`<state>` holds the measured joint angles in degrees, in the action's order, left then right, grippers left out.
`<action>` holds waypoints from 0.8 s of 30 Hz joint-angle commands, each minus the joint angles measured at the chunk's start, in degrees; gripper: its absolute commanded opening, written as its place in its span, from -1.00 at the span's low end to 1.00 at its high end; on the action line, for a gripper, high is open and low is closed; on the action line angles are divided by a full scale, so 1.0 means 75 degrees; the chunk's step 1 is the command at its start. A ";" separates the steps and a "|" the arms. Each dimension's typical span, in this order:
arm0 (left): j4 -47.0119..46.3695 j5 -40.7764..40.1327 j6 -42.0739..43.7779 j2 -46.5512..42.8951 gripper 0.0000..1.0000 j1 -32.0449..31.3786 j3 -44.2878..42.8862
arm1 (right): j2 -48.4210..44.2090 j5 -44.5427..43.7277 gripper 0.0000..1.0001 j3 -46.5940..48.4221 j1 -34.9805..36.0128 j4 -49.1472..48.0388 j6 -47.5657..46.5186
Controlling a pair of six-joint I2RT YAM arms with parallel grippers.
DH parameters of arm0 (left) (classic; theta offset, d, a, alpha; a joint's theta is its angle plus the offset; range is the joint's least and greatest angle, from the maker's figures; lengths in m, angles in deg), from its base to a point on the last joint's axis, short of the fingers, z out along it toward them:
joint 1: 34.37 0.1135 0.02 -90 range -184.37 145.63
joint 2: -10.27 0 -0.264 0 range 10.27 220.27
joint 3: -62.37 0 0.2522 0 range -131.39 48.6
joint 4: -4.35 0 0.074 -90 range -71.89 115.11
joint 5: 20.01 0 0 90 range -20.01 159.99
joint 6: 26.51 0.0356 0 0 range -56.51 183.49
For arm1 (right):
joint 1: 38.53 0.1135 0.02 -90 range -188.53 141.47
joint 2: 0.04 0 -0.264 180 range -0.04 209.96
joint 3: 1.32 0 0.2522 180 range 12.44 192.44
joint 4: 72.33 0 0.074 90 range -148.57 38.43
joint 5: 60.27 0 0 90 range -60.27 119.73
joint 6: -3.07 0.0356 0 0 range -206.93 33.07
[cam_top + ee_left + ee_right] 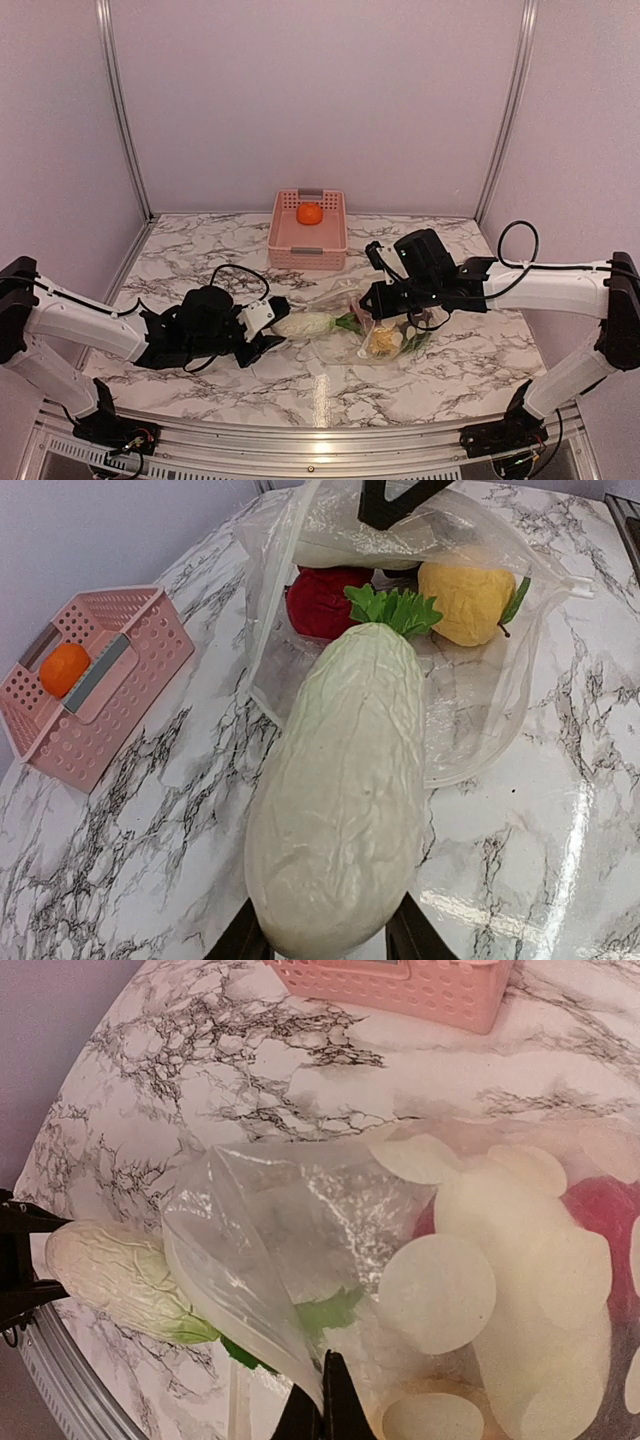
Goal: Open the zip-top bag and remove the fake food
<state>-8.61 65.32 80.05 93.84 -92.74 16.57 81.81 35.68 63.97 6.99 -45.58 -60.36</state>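
Left wrist: orange [64, 669] in basket [150, 645]; red piece [320, 602], yellow piece [468, 602] in bag [480, 710].

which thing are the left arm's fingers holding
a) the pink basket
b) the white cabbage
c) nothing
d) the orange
b: the left fingers clamp the pale end of the cabbage, its green leafy end at the mouth of the bag; the orange lies in the basket, away from them.
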 commanded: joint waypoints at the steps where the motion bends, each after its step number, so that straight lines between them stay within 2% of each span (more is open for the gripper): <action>1: 0.0122 -0.0099 -0.0779 -0.0977 -0.74 0.0024 0.0520 | 0.0026 -0.0021 -1.00 0.0010 -0.0063 -0.0183 -0.0030; 7: 0.0118 0.0164 -0.1251 -0.2720 -0.78 0.0153 0.1274 | 0.0099 -0.0001 -1.00 0.0074 -0.0057 -0.0213 -0.0063; 13: 0.0385 0.0324 -0.1894 -0.3838 -0.80 0.0996 0.1141 | 0.0170 0.0079 -1.00 0.0078 -0.0064 -0.0267 -0.0070; 18: 0.1161 -0.0302 -0.2628 -0.3126 -0.78 0.1890 -0.0180 | 0.0207 0.0118 -1.00 0.0092 -0.0059 -0.0301 -0.0085; 24: 0.2135 -0.1258 -0.3182 -0.1206 -0.78 0.2345 -0.2335 | 0.0220 0.0132 -1.00 0.0059 -0.0058 -0.0343 -0.0092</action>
<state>0.55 61.19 60.79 77.73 -76.83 7.33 82.66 36.49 63.95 6.92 -46.95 -60.60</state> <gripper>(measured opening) 0.361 0.003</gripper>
